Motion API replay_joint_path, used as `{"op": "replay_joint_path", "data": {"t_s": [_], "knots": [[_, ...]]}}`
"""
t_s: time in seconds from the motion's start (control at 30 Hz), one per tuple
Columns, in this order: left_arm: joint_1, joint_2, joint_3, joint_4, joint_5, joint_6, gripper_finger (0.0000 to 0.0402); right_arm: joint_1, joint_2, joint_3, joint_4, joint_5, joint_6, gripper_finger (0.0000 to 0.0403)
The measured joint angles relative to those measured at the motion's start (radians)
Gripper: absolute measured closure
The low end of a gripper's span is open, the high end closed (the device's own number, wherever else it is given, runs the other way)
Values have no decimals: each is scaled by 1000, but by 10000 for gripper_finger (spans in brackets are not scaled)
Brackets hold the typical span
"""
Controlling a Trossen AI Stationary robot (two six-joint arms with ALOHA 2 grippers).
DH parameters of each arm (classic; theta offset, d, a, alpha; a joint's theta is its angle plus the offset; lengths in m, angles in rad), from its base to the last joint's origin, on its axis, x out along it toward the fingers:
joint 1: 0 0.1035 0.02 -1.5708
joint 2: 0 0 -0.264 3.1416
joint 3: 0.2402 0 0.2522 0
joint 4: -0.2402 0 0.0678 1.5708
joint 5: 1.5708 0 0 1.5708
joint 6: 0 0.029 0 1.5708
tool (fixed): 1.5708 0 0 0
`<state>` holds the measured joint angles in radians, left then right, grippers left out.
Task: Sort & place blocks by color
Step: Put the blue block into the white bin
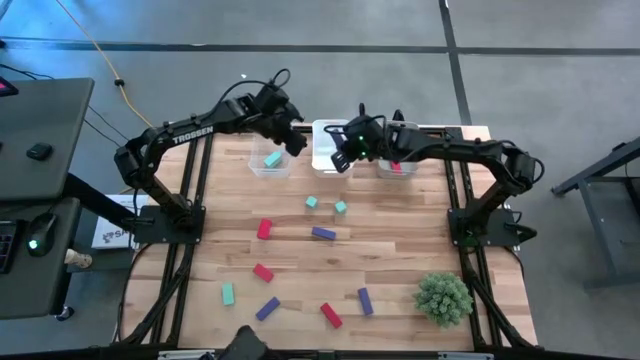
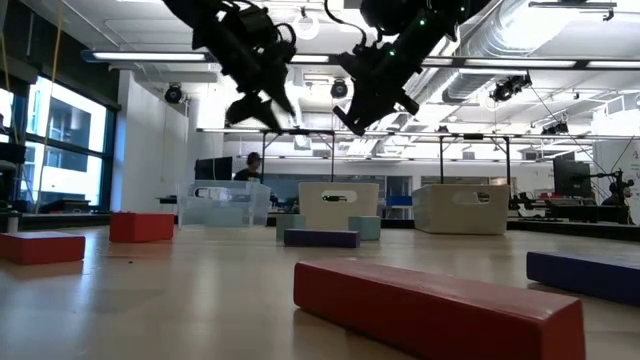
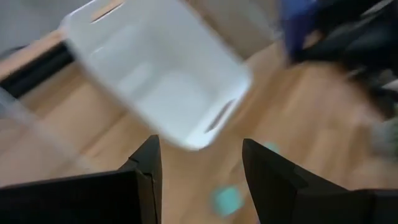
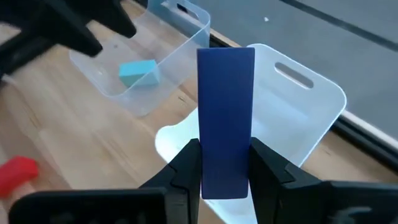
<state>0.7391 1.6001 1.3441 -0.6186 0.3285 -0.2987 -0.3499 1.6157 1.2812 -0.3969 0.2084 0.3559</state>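
Note:
Three bins stand along the far edge: a clear one holding a teal block, a white one in the middle, and one on the right with a red block inside. My right gripper hangs over the white bin, shut on a purple bar. My left gripper hovers open between the clear and white bins, nothing between its fingers. Several red, teal and purple blocks lie flat on the table, such as a purple one and a red one. My right gripper pinches the purple bar between its two fingers, which press on the bar's two long sides at its near end. The bar lies along the fingers and sticks out past their tips. The fingers slant down from the table's right. The bar hangs clear above the white bin.
A spiky green plant ball sits at the near right. Two teal blocks lie just in front of the bins. More blocks lie near the front edge, among them a red bar. A person stands in the room behind.

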Motion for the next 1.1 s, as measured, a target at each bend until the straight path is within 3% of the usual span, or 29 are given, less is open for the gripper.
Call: {"op": "replay_joint_path", "data": {"t_s": [0.13, 0.3, 1.1], "knots": [[-4, 0, 0, 104, 64, -122, 261, -12, 0, 0, 3, -52, -123, 327], [-20, 0, 0, 153, 69, -192, 261, -6, 0, 0, 6, -59, -242, 327], [-83, 0, 0, 146, 51, -319, 261, 84, 25, -2, 17, -43, -588, 327]]}}
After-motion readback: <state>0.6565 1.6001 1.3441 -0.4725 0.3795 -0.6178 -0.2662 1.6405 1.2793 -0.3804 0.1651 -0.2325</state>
